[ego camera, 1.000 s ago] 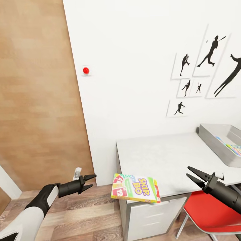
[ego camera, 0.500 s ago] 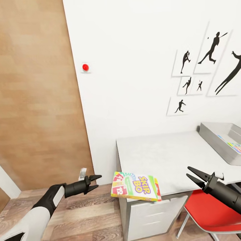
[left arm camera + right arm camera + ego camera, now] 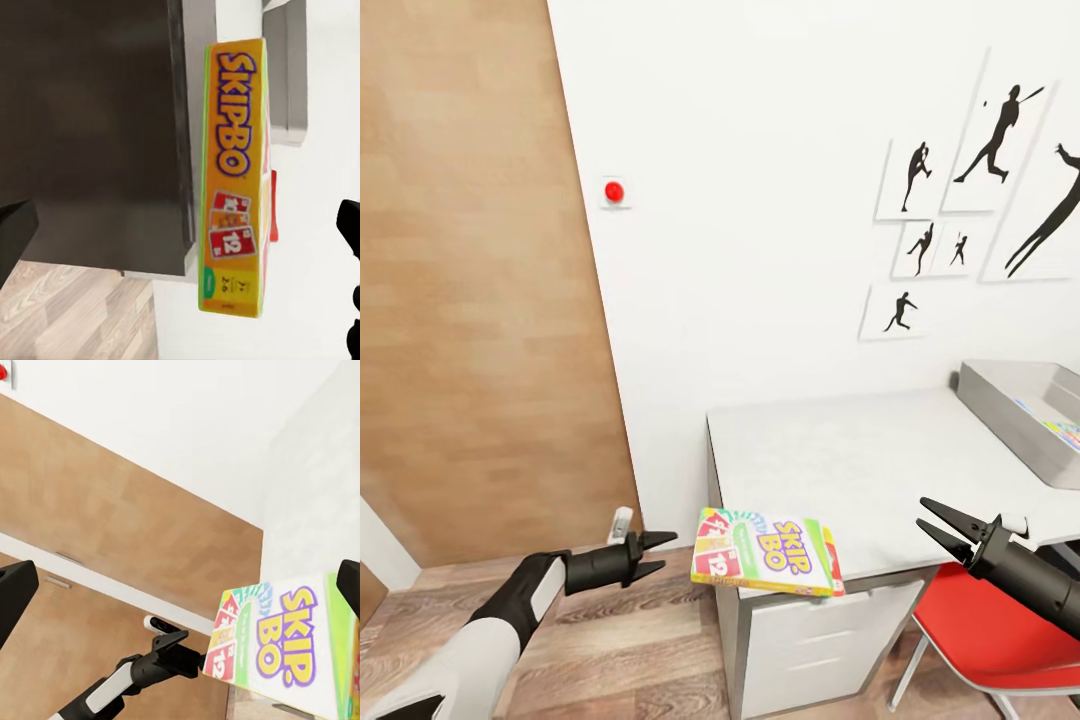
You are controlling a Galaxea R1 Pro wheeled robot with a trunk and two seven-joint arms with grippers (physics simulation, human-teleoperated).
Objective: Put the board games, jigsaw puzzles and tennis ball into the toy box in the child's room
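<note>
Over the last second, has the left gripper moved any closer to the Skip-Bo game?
Yes. The left gripper has advanced toward the table, closing most of the gap to the overhanging Skip-Bo game. Not touching yet.

white table (image 3: 860,460), 1 board game (image 3: 765,552), toy box (image 3: 1020,415)

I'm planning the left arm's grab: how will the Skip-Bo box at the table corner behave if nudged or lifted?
The Skip-Bo box looks thin, flat and stiff, so it should slide, not roll. It overhangs the table corner, so a nudge might tip it to the floor. The open left gripper, level with its edge, could probably pinch it.
</note>
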